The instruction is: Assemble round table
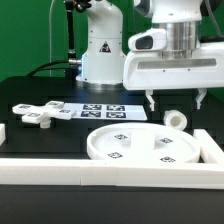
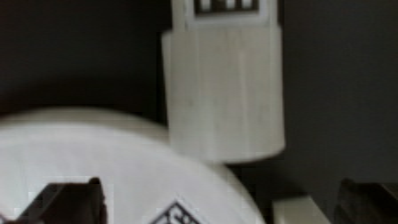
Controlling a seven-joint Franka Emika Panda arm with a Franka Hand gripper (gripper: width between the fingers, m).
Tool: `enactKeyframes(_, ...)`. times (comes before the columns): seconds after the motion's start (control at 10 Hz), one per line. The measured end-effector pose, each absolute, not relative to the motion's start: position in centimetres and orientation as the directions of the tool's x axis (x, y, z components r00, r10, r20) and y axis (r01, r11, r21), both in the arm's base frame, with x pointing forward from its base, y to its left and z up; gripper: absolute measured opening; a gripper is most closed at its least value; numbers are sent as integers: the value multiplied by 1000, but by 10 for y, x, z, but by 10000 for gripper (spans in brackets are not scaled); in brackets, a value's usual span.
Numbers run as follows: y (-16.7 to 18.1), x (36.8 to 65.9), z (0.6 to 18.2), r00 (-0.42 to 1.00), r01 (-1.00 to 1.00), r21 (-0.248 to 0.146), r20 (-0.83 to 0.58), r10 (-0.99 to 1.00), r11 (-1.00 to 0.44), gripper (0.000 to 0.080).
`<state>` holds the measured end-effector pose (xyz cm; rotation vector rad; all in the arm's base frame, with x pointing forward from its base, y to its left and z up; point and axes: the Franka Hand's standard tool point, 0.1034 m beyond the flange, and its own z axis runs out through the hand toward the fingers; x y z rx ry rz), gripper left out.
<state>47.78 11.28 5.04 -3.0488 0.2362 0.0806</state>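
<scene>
The white rimmed disc top lies flat at the front of the black table, with square markers on it. The short cylindrical leg lies on its side just behind the disc's rim, toward the exterior view's right. The flat cross-shaped base lies at the exterior view's left. My gripper hangs open and empty a little above the leg, one finger on each side of it. In the wrist view the leg lies against the disc top, and my gripper has its dark fingertips wide apart.
The marker board lies flat behind the disc. Long white border bars run along the front and the exterior view's right. The robot's white base stands at the back.
</scene>
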Motion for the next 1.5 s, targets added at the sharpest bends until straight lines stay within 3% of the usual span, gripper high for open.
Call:
enactKeyframes(0.6, 110, 471, 47, 878, -184, -49, -457, -142, -982, 649)
enactKeyframes(0.9, 109, 463, 36, 789, -171, -40, -604, -112, -984, 649)
enactKeyframes(1.2, 116, 456, 32, 660, -160, -25, -746, -88, -987, 649)
enactKeyframes(1.5, 117, 459, 27, 613, -153, -27, -787, -74, -988, 649)
